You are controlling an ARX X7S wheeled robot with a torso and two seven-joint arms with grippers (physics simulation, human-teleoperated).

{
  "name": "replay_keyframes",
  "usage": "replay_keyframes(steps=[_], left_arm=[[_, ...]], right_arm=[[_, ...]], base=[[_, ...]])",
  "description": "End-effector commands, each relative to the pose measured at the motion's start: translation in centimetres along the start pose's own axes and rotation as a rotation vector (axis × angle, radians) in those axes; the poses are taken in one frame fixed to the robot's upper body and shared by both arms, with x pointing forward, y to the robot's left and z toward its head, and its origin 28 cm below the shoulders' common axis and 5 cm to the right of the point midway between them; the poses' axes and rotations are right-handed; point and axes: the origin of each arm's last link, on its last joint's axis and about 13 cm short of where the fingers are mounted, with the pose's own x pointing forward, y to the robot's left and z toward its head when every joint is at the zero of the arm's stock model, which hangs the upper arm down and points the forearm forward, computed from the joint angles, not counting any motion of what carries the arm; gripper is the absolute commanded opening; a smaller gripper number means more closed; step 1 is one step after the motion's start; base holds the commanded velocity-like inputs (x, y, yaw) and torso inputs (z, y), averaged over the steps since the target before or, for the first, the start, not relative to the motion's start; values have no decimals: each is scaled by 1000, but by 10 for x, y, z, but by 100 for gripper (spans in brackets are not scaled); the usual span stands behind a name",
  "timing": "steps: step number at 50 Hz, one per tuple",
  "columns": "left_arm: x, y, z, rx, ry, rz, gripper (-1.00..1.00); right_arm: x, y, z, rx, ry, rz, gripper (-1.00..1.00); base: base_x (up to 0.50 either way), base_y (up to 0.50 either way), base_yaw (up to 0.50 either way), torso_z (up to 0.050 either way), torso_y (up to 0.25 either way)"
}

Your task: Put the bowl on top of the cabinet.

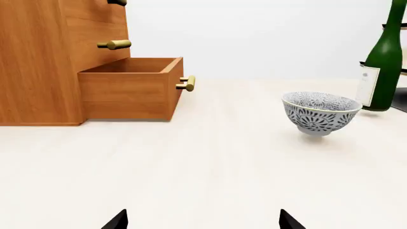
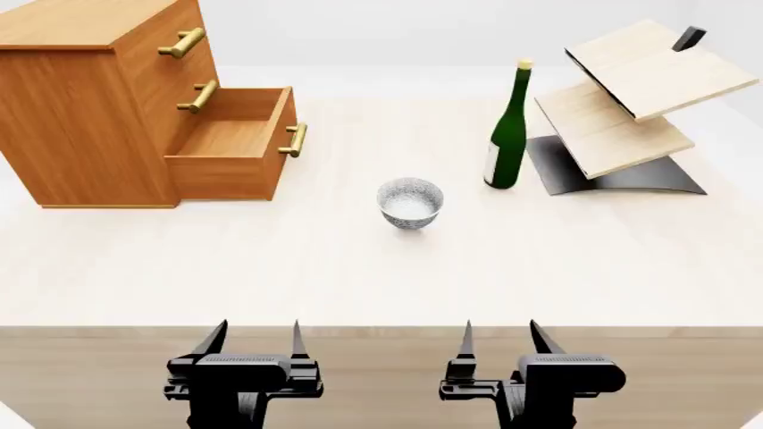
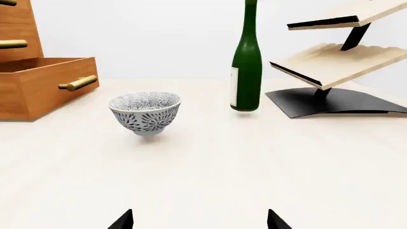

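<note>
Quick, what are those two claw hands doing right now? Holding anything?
Left gripper: open, holding nothing, near the table edge.
Right gripper: open, holding nothing.
The bowl sits untouched on the table.

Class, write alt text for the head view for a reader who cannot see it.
A small patterned bowl sits mid-table, between a wooden cabinet with its bottom drawer open and a green bottle beside a two-tier rack. Both open grippers, left and right, wait at the near edge.
</note>
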Motion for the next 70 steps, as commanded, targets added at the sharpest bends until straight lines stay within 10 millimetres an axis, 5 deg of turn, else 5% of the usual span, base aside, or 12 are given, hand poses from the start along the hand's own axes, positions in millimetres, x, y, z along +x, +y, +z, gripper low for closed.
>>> replay_keyframes(steps=[1,23,70], left_arm=[[0,0,0,2,1,0,100],[-2,-1,3,10,0,-3,100],[-27,5,82,81,-62,-20,100]], right_arm=[[0,1,0,1,-2,2,100],[-1,3,-1,5,0,11,100],[-2,8,7,1,-42,32,100]], base=[[0,0,0,0,0],[0,0,0,0,0],[0,0,0,0,0]])
